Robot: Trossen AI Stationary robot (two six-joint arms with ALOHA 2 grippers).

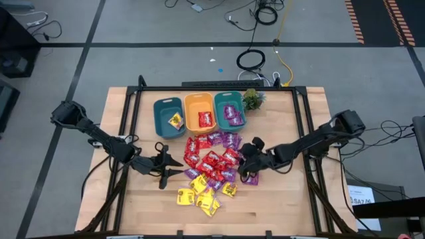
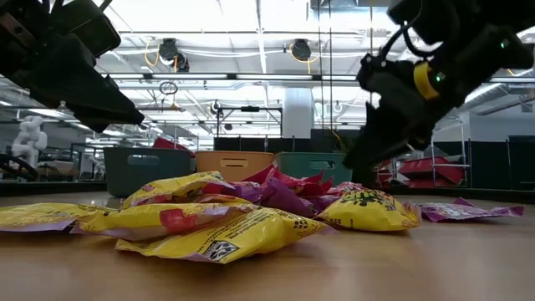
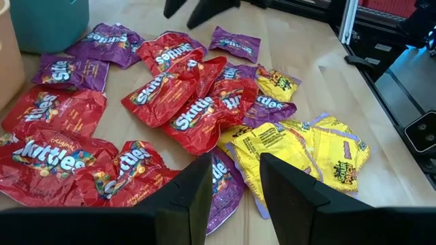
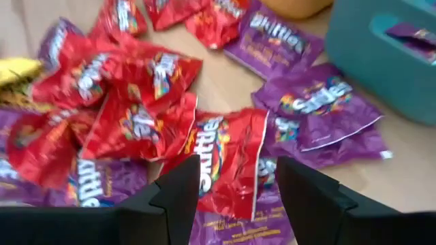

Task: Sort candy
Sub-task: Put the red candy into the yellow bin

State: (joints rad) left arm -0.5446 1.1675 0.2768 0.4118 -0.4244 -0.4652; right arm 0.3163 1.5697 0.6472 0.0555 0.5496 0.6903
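The candy (image 1: 211, 162) lies in a loose pile mid-table: red packets (image 3: 184, 102) in the middle, purple ones (image 4: 320, 102) toward the bins, yellow ones (image 1: 202, 196) nearest the front edge. My left gripper (image 1: 176, 167) stands open at the pile's left edge, its fingers (image 3: 197, 187) above a purple and a yellow packet. My right gripper (image 1: 246, 169) is open at the pile's right side, slanting down over a red packet (image 4: 225, 160) and purple ones. Neither holds anything.
Three bins stand in a row behind the pile: a dark teal one (image 1: 169, 116) with a yellow packet, an orange one (image 1: 199, 111) with red, a teal one (image 1: 230, 109) with purple. A small green plant (image 1: 252, 99) stands to their right. Bare wood lies along the near edge.
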